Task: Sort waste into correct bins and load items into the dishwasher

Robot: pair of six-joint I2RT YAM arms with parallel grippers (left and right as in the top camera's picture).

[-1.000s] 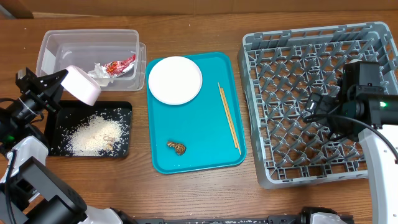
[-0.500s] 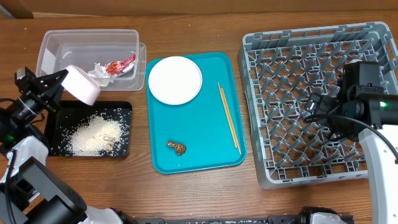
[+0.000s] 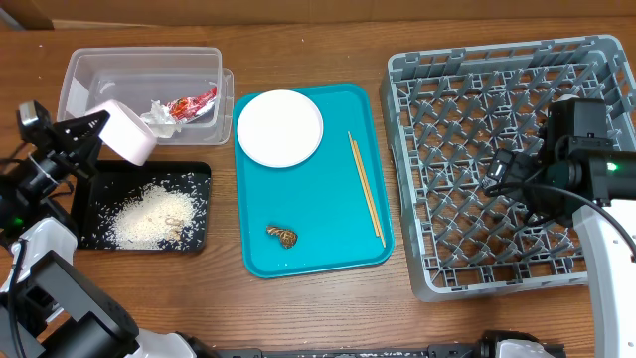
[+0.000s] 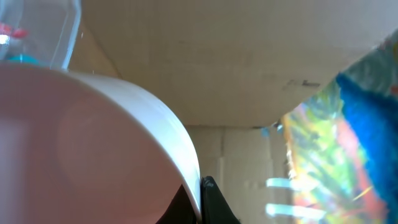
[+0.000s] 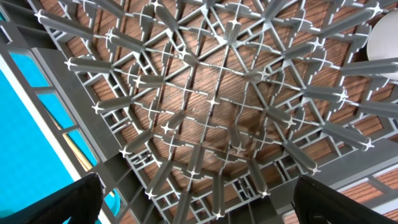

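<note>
Where the clear plastic tub [image 3: 89, 62] meets the black tray [image 3: 202, 171] in the upper left of the overhead frame, a pale pink bowl [image 3: 127, 134] hangs tilted above the near edge of the tub. The left gripper [image 3: 95, 129] is clamped tight on the bowl's rim; in the left wrist view the bowl's pink surface and white edge fill the lower left, with a dark fingertip [image 4: 209, 200] pressed against that edge.

Below the bowl, loose white rice grains [image 3: 149, 217] lie heaped in the black tray. Inside the tub, a crumpled red-and-white wrapper [image 3: 192, 103] lies touching a white tissue wad [image 3: 157, 115] at the tub's right end.

At the centre of the frame sits a teal serving tray [image 3: 333, 109]. It carries a round white plate [image 3: 280, 127] at its upper left, wooden chopsticks [image 3: 365, 189] lying lengthwise along its right side, and a small brown food scrap [image 3: 282, 235] near its lower edge.

At the right stands the grey dish rack [image 3: 437, 119]. The right gripper [image 5: 196, 186] hangs over its pegs with the jaws spread wide and nothing between them.
</note>
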